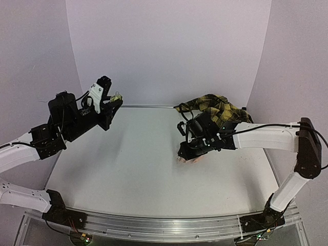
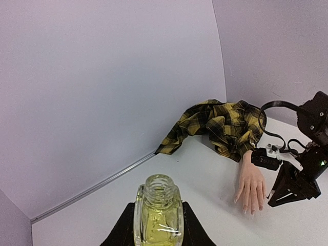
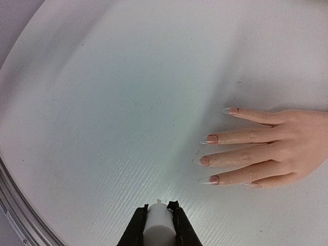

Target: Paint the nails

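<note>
The skin-coloured mannequin hand [image 3: 279, 148] lies flat on the white table, its long nails [image 3: 212, 138] pointing left. Its yellow-and-black plaid sleeve [image 1: 215, 108] trails towards the back wall. My right gripper [image 3: 158, 210] is shut on a white cap [image 3: 158, 225] with a small brush tip; it hovers beside the fingertips without touching the nails. From above, the right gripper [image 1: 188, 147] covers most of the hand [image 1: 190, 160]. My left gripper [image 2: 158, 212] is shut on an uncapped glass bottle [image 2: 158, 218] of yellowish liquid, raised at the back left [image 1: 117, 96].
The hand [image 2: 251, 184], sleeve [image 2: 220, 123] and right gripper [image 2: 289, 187] show in the left wrist view. White walls curve round the back and sides. A metal rail [image 1: 164, 225] runs along the table's near edge.
</note>
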{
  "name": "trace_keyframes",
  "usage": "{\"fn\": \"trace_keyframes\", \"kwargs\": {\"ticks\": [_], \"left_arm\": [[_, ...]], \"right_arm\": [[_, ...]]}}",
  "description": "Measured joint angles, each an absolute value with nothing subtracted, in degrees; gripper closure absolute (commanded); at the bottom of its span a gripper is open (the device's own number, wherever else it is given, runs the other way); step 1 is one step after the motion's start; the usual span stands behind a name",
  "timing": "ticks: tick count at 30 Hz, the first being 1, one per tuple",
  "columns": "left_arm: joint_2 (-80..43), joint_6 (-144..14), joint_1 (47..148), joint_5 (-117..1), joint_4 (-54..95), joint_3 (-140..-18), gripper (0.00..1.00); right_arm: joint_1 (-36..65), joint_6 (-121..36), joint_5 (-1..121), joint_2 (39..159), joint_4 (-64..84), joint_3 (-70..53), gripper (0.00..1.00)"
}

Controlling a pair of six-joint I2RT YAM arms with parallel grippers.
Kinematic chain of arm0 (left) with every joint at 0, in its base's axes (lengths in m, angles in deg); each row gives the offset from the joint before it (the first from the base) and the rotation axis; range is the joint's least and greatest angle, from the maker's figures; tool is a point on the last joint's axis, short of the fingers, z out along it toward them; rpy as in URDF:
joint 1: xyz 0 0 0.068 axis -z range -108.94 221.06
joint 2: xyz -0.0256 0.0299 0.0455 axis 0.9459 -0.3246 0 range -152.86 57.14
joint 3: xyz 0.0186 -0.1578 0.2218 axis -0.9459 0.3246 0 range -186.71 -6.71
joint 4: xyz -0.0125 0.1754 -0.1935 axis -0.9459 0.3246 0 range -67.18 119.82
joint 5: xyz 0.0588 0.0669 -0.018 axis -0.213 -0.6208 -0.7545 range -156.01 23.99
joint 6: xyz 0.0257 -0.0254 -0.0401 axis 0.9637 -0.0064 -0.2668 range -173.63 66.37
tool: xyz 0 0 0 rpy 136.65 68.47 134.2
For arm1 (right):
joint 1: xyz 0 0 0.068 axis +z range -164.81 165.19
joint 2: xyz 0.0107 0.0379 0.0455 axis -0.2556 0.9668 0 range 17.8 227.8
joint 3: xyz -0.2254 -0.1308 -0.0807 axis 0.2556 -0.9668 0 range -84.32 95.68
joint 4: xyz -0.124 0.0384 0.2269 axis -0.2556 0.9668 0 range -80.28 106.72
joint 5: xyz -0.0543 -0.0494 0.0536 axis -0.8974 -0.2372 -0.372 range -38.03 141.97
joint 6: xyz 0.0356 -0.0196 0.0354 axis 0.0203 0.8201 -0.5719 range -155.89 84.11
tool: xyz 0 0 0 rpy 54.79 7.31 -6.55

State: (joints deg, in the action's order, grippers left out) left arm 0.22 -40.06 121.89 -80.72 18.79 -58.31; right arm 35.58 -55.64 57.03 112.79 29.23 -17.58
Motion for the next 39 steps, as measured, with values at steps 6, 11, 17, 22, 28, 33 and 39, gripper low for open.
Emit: {"fn": "trace_keyframes", "kwargs": {"ticks": [6,11,17,22,28,33,39], "left_arm": [[1.8,-38.8,121.9,-83.0,16.8,-56.7,1.0],[1.8,-38.5,121.9,-83.4,16.5,-56.6,1.0],[1.7,-38.4,121.9,-83.7,16.3,-56.6,1.0],[1.6,-38.4,121.9,-83.7,16.3,-56.6,1.0],[1.6,-38.4,121.9,-83.7,16.3,-56.6,1.0],[1.5,-38.4,121.9,-83.7,16.3,-56.6,1.0],[1.2,-38.4,121.9,-83.7,16.3,-56.6,1.0]], "right_arm": [[35.6,-56.5,55.3,113.5,29.3,-17.6,1.0],[35.3,-57.0,54.1,113.5,29.3,-17.9,1.0],[35.0,-57.2,54.1,114.1,29.4,-18.4,1.0],[34.9,-57.2,53.7,115.3,29.5,-18.5,1.0],[34.5,-57.4,52.3,116.8,29.5,-18.5,1.0],[33.9,-57.8,51.1,117.8,29.5,-18.5,1.0],[33.5,-57.9,50.9,118.4,29.5,-18.4,1.0]]}}
